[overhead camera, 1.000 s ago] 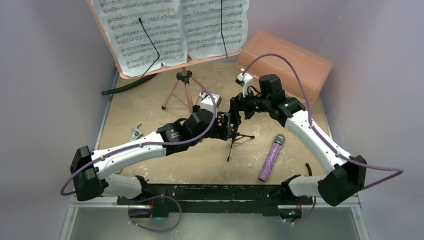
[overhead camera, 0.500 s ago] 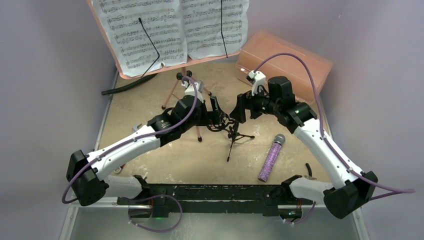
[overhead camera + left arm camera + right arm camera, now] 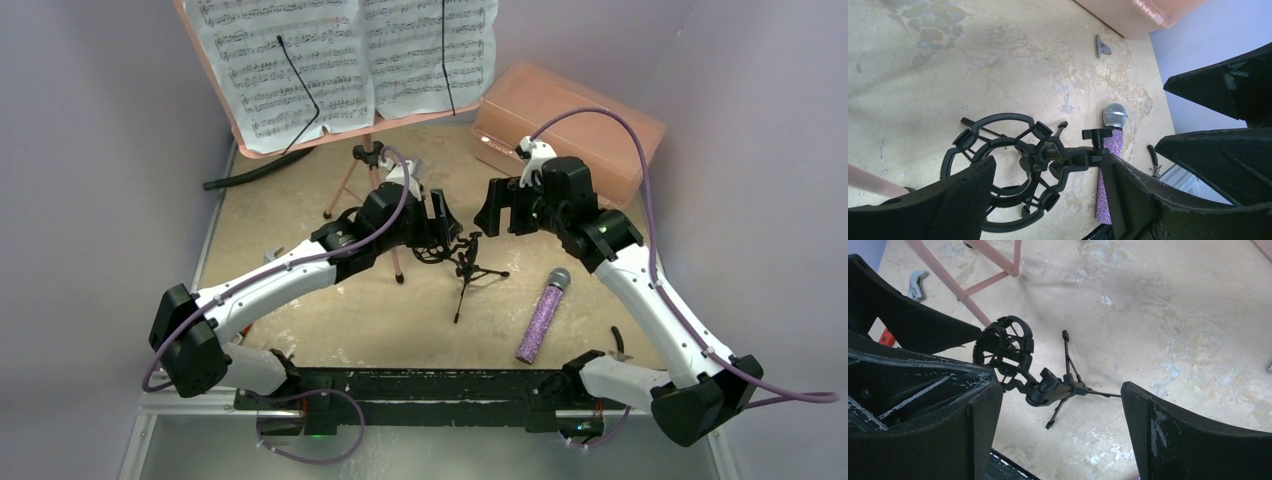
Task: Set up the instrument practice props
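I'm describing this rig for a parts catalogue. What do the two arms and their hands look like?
The left arm and right arm have white shells with black joints and black bases. A thin purple cable runs along each. The left hand and right hand each carry two black wedge-shaped fingers, scuffed at the edges, with a small white camera block behind.

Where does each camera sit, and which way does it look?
Top external: above, behind the arms, looking down at the table; both arms show.
Left wrist: on the left arm, looking down at the mic stand; own jaws below.
Right wrist: on the right arm, facing the same mic stand; own jaws either side.
All share that stand.
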{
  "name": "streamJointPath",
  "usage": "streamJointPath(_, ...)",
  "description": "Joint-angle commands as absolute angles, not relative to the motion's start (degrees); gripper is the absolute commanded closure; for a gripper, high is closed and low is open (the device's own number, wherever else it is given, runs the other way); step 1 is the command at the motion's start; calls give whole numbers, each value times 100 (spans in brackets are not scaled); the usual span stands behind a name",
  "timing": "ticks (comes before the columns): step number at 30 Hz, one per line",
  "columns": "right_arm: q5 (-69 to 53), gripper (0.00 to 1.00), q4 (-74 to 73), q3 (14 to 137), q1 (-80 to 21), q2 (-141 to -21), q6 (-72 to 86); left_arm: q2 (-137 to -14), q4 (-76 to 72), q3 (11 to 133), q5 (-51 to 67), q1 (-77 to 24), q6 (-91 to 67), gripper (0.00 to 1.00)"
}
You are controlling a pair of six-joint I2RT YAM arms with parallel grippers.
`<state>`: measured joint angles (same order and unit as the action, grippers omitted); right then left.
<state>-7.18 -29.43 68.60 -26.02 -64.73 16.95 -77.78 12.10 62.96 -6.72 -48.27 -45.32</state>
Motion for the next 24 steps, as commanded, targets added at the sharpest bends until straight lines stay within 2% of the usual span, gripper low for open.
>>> streamJointPath(1,-283,9,-3366,7056,-2611,-6398,1982,-8008,1307,6821,-296,-4795,-4141,24)
streamJointPath(14,-75,8,-3756,7242,-2602,-6539,2452,-8200,1850,7009,395,-4805,-3998,27)
streamJointPath(24,-85,7,-3873,7339,-2499,-6725,2419,-8157,2020,7143,698,-4837,-3897,34)
